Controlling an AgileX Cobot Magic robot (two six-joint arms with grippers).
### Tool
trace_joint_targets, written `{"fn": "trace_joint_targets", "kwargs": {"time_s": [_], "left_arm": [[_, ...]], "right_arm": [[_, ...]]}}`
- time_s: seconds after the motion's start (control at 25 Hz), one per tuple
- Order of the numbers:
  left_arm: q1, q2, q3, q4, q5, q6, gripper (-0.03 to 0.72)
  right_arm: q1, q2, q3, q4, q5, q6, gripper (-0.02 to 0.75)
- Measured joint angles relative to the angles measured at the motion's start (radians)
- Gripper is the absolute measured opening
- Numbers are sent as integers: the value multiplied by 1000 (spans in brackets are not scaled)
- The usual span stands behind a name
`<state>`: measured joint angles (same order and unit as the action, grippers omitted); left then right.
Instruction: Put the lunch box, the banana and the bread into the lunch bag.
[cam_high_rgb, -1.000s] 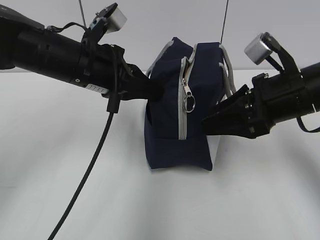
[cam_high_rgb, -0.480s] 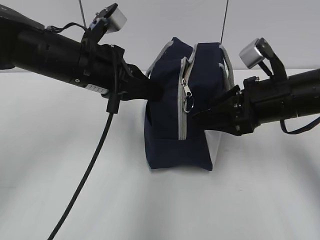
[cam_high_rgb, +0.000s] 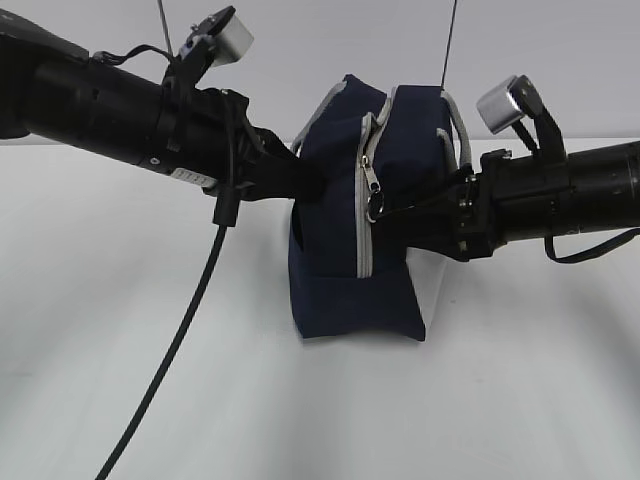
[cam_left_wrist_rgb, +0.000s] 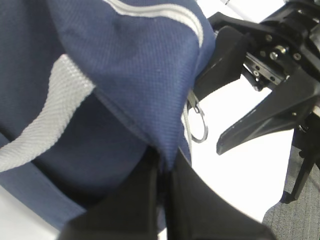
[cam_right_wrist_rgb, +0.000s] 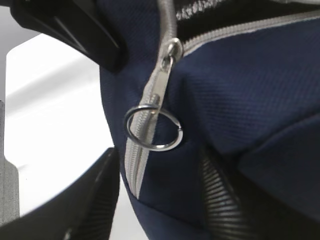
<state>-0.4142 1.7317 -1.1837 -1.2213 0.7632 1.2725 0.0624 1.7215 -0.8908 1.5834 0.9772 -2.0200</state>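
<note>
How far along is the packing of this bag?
Early, it seems. The left gripper is pinching the bag fabric, while the open right gripper sits around the zipper ring. The zipper looks mostly shut. No lunch box, banana or bread shows, so packing appears undone.

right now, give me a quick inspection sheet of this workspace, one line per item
surface: white table, bare around the bag
job's things: navy lunch bag stands upright, zipper part open at the top, ring pull hanging on the front; lunch box, banana and bread not seen in any view
clutter: nothing seen
grippers: left gripper shut, pinching a fold of the bag's fabric; right gripper open, fingers either side of the ring pull, not gripping it
cables: black cable hangs from the left arm down to the table; a short loop sits under the right arm
surroundings: plain pale wall behind; grey floor at the left wrist view's corner
</note>
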Motion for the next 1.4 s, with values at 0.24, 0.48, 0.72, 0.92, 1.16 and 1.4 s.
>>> {"fn": "trace_joint_targets", "kwargs": {"time_s": [0.24,0.48,0.72,0.92,1.16,1.4], "left_arm": [[0,0,0,0,0,0,4],[0,0,0,0,0,0,4],[0,0,0,0,0,0,4],[0,0,0,2,0,0,4],[0,0,0,3,1,0,4],[0,0,0,3,3,0,4]], "right_arm": [[0,0,0,25,8,-19,396],[0,0,0,45,10,-35,394],[0,11,2,88,30,-54,392],[0,66,2,101,84,-68,392],[0,105,2,113,105,-106,391],[0,122,2,143,118,-141,391]]}}
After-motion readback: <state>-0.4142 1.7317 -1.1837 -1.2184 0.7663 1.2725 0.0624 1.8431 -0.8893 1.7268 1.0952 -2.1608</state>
